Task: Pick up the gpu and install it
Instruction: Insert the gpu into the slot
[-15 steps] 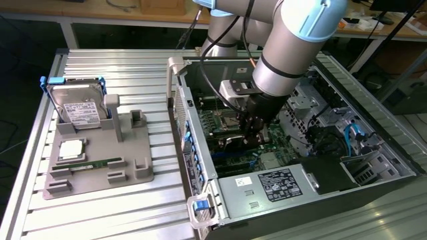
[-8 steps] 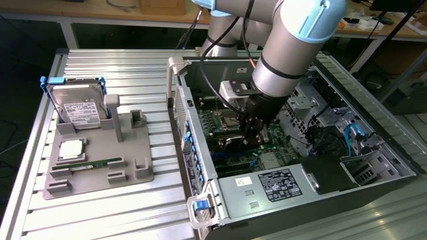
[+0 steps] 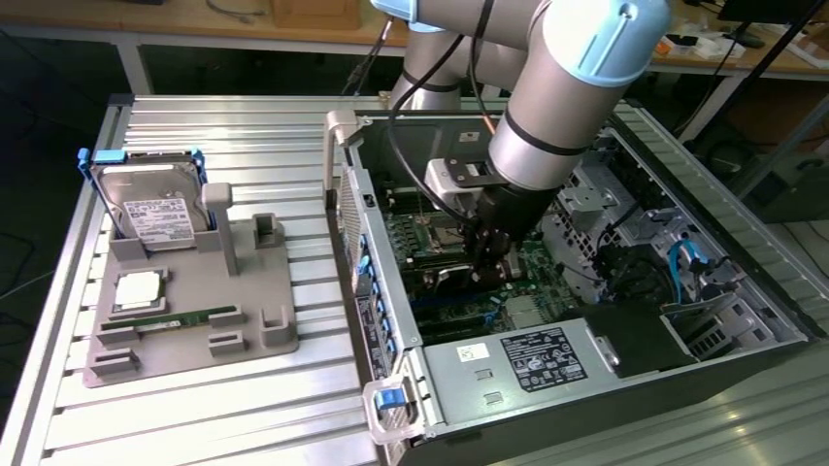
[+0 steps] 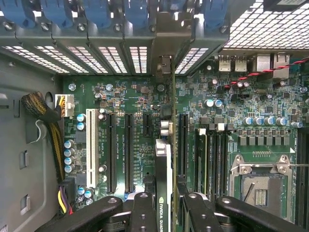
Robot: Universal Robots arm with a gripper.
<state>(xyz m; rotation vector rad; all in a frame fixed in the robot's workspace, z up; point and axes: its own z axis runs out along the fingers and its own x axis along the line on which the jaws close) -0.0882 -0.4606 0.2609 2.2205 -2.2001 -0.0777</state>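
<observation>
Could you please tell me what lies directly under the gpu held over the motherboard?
In the wrist view the gpu, gripped edge-on by the gripper, stands over the green motherboard, between black expansion slots. Its bracket meets the rear slot covers. The slot beneath it is hidden by the card itself.

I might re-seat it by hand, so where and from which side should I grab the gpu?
Grip the gpu by its upper long edge, from straight above, jaws across its two flat faces. It stands on edge over the motherboard, a thin card with slots close on both sides, so that edge is probably the only free part.
</observation>
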